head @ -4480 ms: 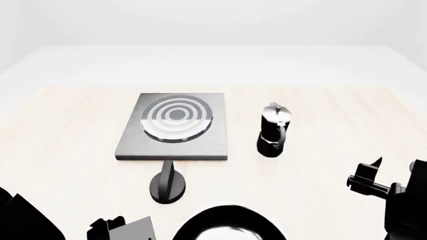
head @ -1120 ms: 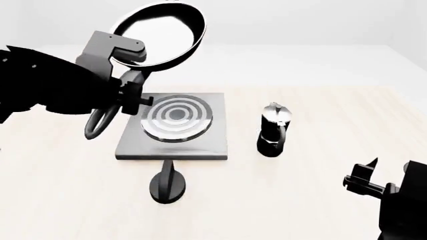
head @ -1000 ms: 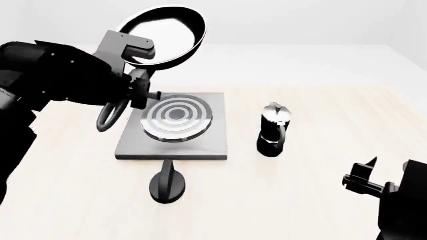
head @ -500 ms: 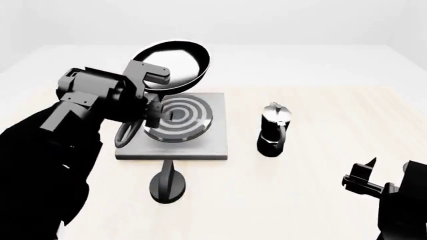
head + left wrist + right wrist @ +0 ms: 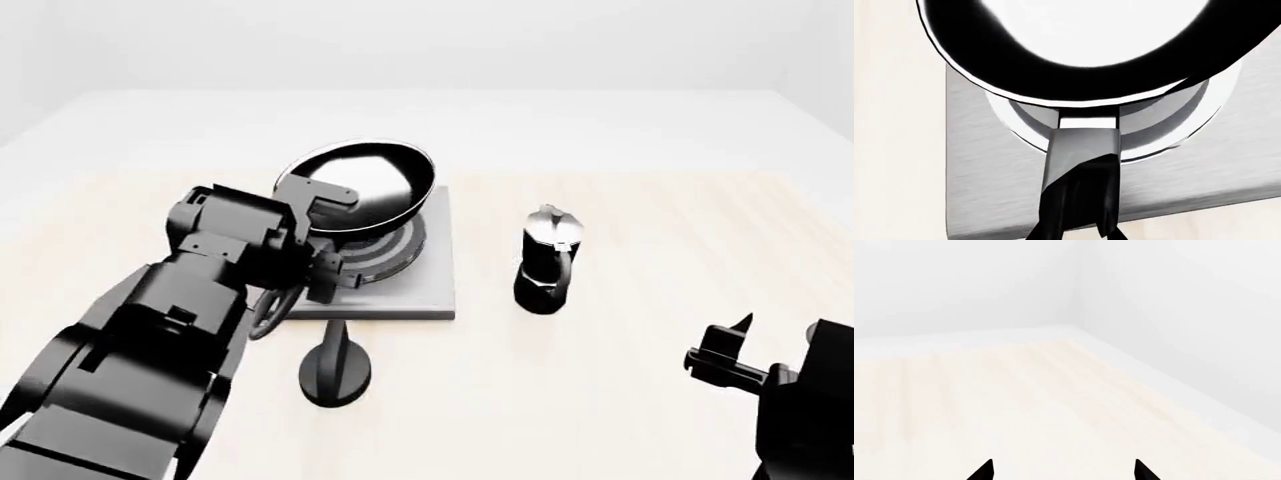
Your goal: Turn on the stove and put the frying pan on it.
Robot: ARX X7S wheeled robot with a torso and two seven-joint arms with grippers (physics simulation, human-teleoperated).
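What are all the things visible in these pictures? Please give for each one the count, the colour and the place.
frying pan: 1, black with pale glossy inside, over the stove, handle in the left end effector
stove: 1, grey, on the table under the pan
knob: 1, black, in front of the stove
moka pot: 1, black and silver, right of the stove
table: 1, pale wood
left end effector: 1, black, shut on the pan handle
right end effector: 1, black, open, holding nothing

Everything rendered bright, flat and sharp; strong white glare filled my frying pan (image 5: 358, 182), with barely any shadows.
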